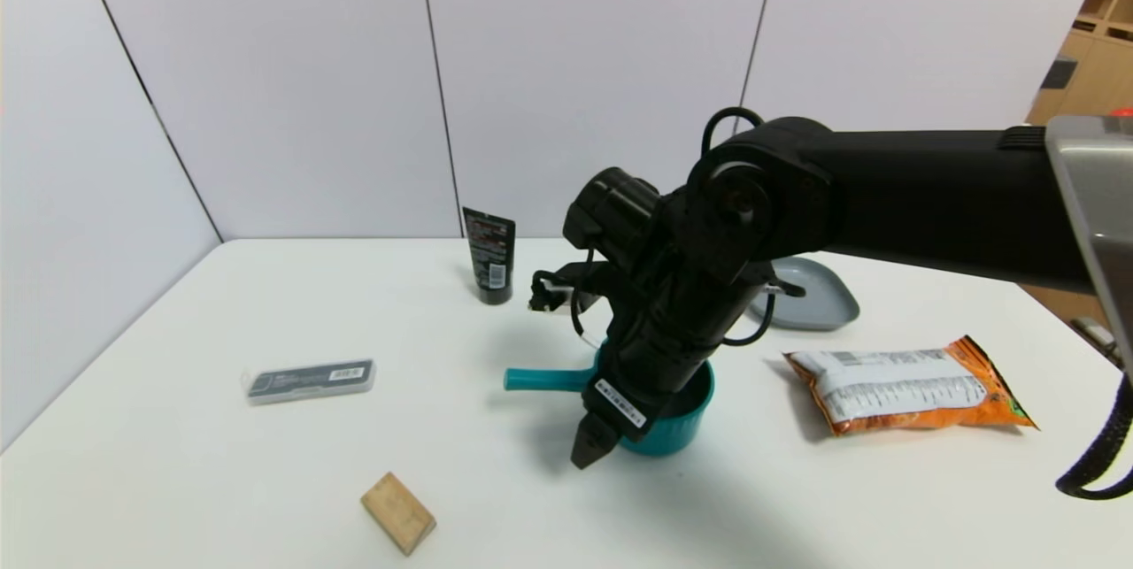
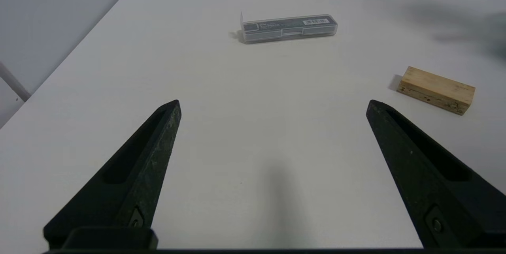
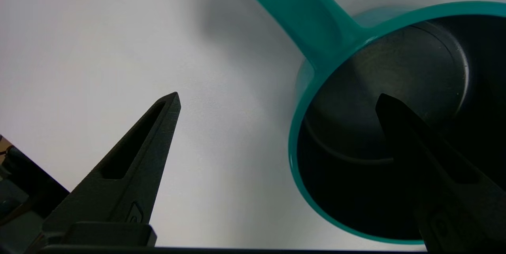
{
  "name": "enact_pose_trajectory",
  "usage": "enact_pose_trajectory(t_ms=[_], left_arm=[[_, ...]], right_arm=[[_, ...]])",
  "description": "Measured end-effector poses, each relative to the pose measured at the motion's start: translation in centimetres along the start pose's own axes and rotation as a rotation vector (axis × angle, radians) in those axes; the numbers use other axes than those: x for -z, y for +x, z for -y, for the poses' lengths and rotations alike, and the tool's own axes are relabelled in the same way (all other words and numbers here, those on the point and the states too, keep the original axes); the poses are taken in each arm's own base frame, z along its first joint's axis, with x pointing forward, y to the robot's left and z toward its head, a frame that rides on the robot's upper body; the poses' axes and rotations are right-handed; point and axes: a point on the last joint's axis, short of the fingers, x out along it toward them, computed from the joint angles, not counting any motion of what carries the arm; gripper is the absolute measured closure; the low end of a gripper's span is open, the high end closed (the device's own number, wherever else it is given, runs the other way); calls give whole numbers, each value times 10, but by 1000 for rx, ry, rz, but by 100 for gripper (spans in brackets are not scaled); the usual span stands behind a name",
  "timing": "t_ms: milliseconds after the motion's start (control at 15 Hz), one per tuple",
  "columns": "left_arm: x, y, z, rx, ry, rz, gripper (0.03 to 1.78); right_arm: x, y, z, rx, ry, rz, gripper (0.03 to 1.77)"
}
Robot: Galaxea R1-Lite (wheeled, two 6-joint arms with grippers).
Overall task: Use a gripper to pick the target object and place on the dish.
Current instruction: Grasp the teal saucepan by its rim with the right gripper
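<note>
Two grippers are in play, but only one is working. At the near left of the table, the left gripper [image 2: 272, 108] hangs idle with its fingers spread wide over bare tabletop, holding nothing; beyond it lie a clear plastic case [image 1: 309, 380] and a wooden block [image 1: 397, 512], with a black tube [image 1: 489, 255] standing farther back.

Toward the middle, the teal saucepan [image 1: 677, 427] sits upright on the table, its handle [image 1: 544, 379] pointing left. The right gripper [image 3: 276, 100] is over it, fingers released and straddling the rim [image 3: 294, 143] just beside the handle root: one finger [image 3: 419, 155] inside the dark bowl, the other outside above the table.

The pan looks stiff, light and smooth-walled, so pinching the rim there should hold, though the handle's weight may tip it.

Right of the pan lies an orange snack bag [image 1: 907, 392]; the grey dish [image 1: 819, 295] waits behind the pan, a little to its right, partly hidden by the arm.
</note>
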Motion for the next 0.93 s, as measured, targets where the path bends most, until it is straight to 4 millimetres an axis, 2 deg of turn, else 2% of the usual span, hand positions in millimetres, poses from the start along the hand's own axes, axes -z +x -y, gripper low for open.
enact_pose_trajectory(t_ms=[533,933], left_arm=[[0,0,0,0,0,0,12],[0,0,0,0,0,0,12]], right_arm=[[-1,26,9,-5,29,-54,9],[-3,34,10,-4,28,-59,9]])
